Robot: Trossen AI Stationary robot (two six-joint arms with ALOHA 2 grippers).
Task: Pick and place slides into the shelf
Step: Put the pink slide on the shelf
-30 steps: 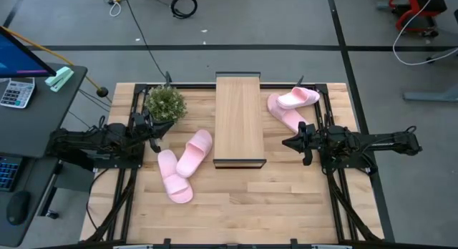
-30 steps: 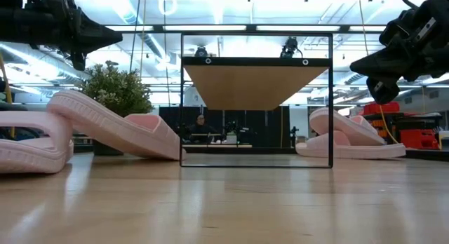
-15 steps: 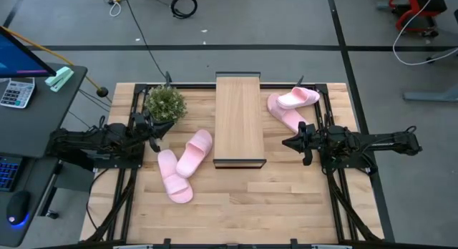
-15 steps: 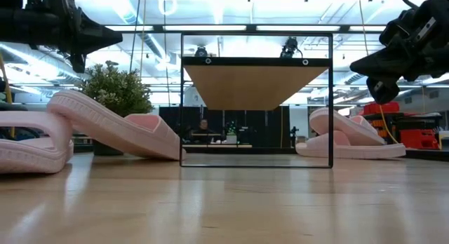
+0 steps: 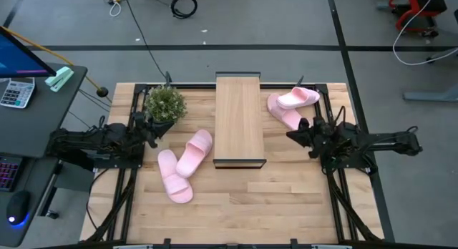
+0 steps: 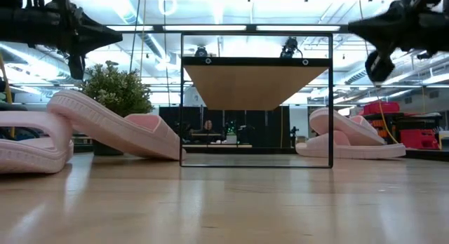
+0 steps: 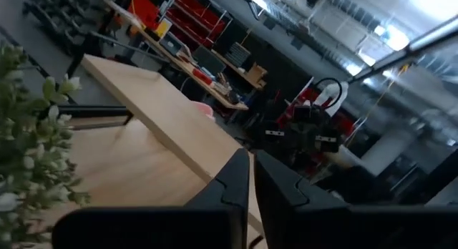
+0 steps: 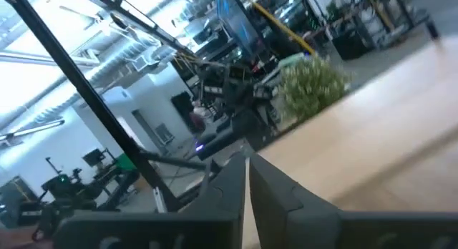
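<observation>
The shelf (image 5: pixel 240 120) stands mid-table, its wood top on a thin black frame, which also shows in the low view (image 6: pixel 256 83). Two pink slides lie left of it: one (image 5: pixel 195 152) leans with one end on the other (image 5: pixel 174 177). Two more lie at the far right, one (image 5: pixel 299 98) stacked on the other (image 5: pixel 284 114). My left gripper (image 5: pixel 153 132) is shut and empty, held in the air between the plant and the left slides. My right gripper (image 5: pixel 292 134) is shut and empty, held high in the air right of the shelf, near the right slides.
A small potted plant (image 5: pixel 165 102) stands at the far left, close to my left gripper. Bare tabletop (image 5: pixel 243 199) stretches along the near side. A desk with a keyboard and a calculator (image 5: pixel 14 91) stands off the table's left.
My right gripper has risen and gone a little toward the table's far edge, toward the right slides, and its arm has turned slightly. The slides and the shelf have stayed where they were.
</observation>
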